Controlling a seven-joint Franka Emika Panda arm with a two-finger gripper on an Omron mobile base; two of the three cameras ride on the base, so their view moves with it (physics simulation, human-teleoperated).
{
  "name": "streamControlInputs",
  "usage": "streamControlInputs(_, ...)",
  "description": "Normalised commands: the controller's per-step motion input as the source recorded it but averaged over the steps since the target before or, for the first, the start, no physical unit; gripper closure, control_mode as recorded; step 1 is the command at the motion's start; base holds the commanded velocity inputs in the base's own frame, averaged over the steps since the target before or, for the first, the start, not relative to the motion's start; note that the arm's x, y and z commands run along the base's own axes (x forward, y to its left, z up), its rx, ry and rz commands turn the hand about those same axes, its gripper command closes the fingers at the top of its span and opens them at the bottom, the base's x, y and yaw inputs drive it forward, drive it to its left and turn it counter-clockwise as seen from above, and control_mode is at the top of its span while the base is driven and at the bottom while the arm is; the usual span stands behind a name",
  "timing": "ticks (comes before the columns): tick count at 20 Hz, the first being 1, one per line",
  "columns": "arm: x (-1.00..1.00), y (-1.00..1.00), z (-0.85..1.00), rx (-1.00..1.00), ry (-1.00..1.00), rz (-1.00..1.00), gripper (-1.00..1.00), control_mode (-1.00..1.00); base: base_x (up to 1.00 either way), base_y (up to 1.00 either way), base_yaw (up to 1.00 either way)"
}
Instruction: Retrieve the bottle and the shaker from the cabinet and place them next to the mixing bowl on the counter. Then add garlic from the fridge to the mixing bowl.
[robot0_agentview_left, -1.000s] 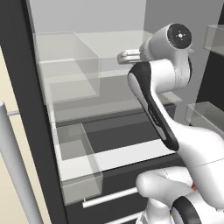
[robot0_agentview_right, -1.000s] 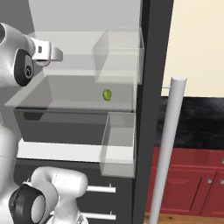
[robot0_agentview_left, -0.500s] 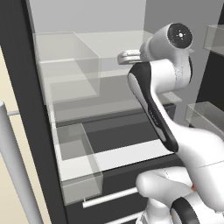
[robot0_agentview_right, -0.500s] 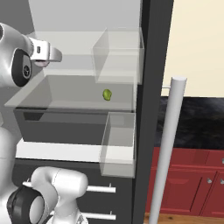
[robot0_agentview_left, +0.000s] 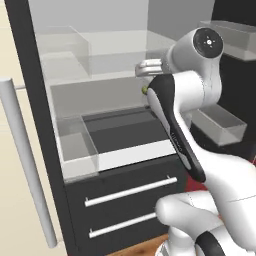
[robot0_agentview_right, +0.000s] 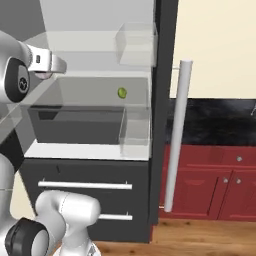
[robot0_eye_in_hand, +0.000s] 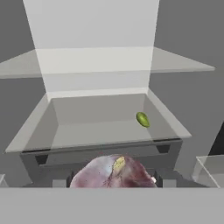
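Our white arm rose from the base, elbow bent high, wrist level and reaching forward. Our claw (robot0_eye_in_hand: 113, 178) was clamped, both fingers (robot0_eye_in_hand: 162, 180) pressing what sat between them.

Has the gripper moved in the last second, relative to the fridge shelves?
Yes, slightly. In the right base view the gripper, holding the garlic, has drifted leftward relative to the small green item on the fridge shelf.
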Motion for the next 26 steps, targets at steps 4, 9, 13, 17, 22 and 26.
streamControlInputs(4,0.00,0.00,0.00,0.00,0.00,0.00,1.00,1.00,-1.00,0.00,-0.15)
streamControlInputs(9,0.00,0.00,0.00,0.00,0.00,0.00,1.00,1.00,-0.97,-0.08,-0.31)
streamControlInputs(13,0.00,0.00,0.00,0.00,0.00,0.00,1.00,1.00,-0.90,-0.10,-0.56)
streamControlInputs(17,0.00,0.00,0.00,0.00,0.00,0.00,1.00,1.00,-0.63,-0.21,-0.68)
streamControlInputs(22,0.00,0.00,0.00,0.00,0.00,0.00,1.00,1.00,-0.32,-0.37,-0.74)
streamControlInputs(26,0.00,0.00,0.00,0.00,0.00,0.00,1.00,1.00,-0.36,-0.32,-0.75)
